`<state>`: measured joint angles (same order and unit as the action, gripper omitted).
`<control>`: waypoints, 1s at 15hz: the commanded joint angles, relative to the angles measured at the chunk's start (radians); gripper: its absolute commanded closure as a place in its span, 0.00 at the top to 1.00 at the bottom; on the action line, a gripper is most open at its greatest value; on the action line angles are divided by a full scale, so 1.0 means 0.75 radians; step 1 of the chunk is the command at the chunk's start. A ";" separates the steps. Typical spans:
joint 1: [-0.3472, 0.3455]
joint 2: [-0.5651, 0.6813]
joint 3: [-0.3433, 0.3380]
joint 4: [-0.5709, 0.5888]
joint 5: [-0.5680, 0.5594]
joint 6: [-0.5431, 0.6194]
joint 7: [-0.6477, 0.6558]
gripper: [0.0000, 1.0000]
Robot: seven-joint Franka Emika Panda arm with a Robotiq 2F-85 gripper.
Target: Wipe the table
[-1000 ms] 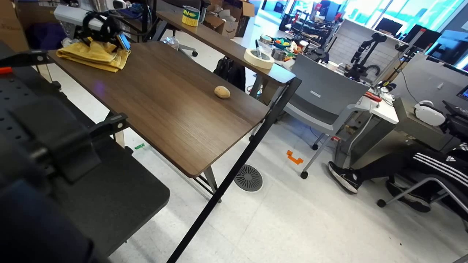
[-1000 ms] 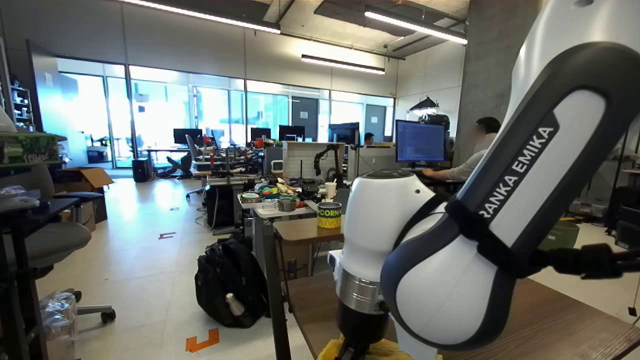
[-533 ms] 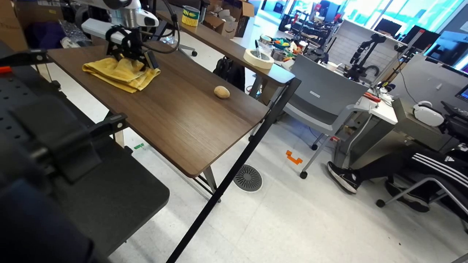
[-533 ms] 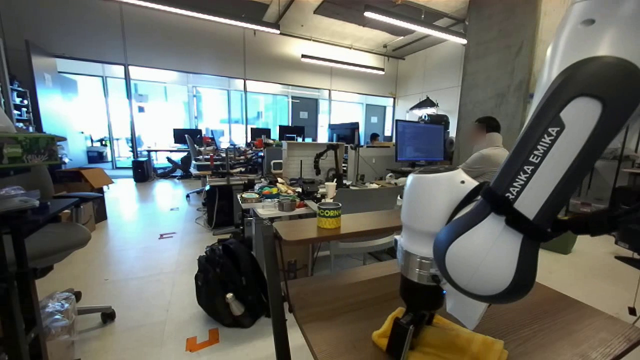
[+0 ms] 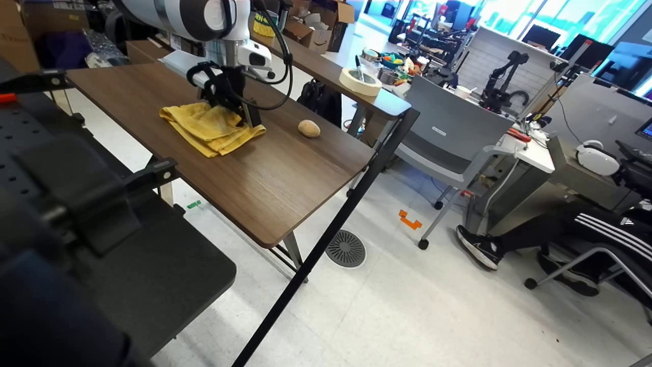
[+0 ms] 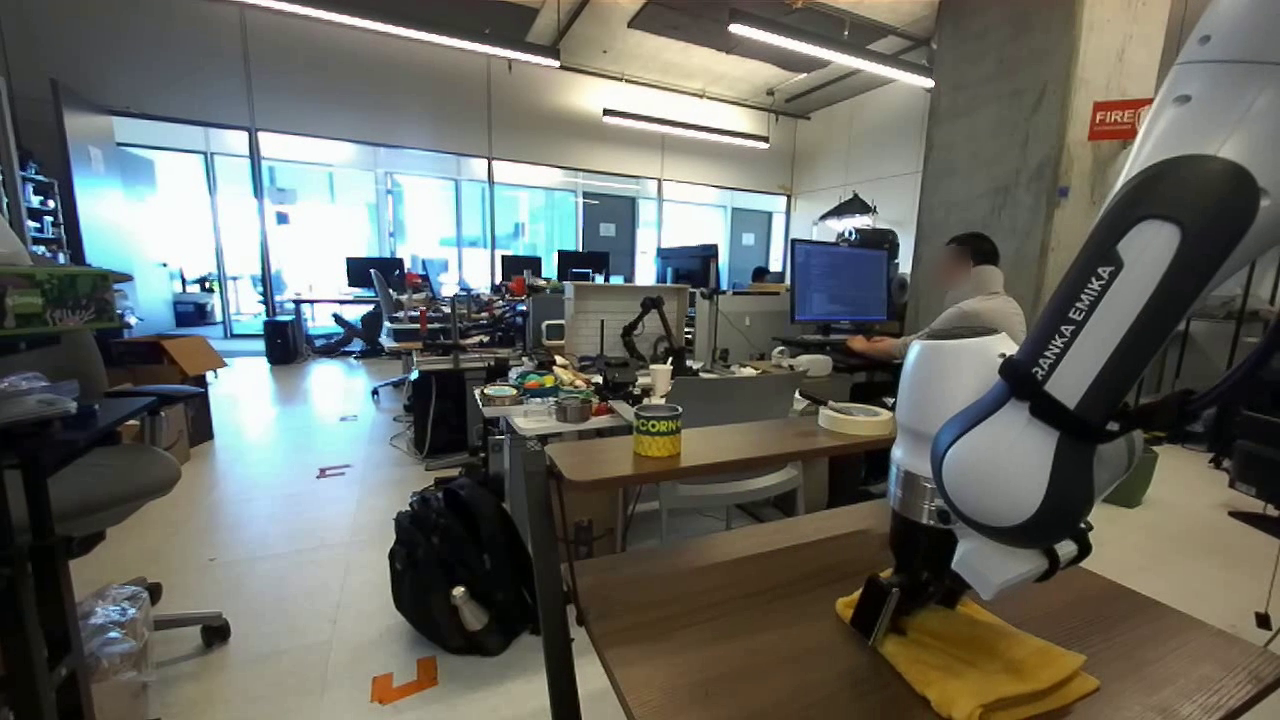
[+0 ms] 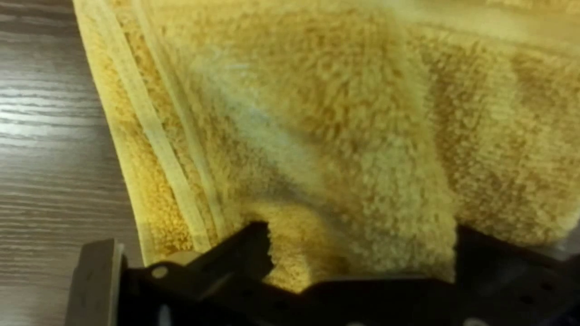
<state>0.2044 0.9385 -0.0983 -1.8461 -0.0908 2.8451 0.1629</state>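
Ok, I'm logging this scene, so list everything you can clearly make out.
table: 1, dark brown wood-grain, centre
terry towel: 1, yellow, on table
potato: 1, tan, on table
shelf: 1, brown, alongside table
corn can: 1, yellow and green, on shelf
masking tape roll: 1, cream, on shelf
backpack: 1, black, on floor
drain: 1, grey, in floor
chairs: several, grey, around table
platform: 1, black, foreground
cardboard boxes: several, brown, background
monitors: several, black, background
person: at least 1, light top, background
desk clutter: uncounted, mixed, background
Franka arm: 1, white and black, above table
fingers: 2, black, spread, at terry towel
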 commanded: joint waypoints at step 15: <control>-0.193 0.179 -0.194 0.153 0.153 -0.201 0.295 1.00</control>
<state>0.1157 0.9550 -0.2213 -1.7972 -0.0156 2.7035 0.3401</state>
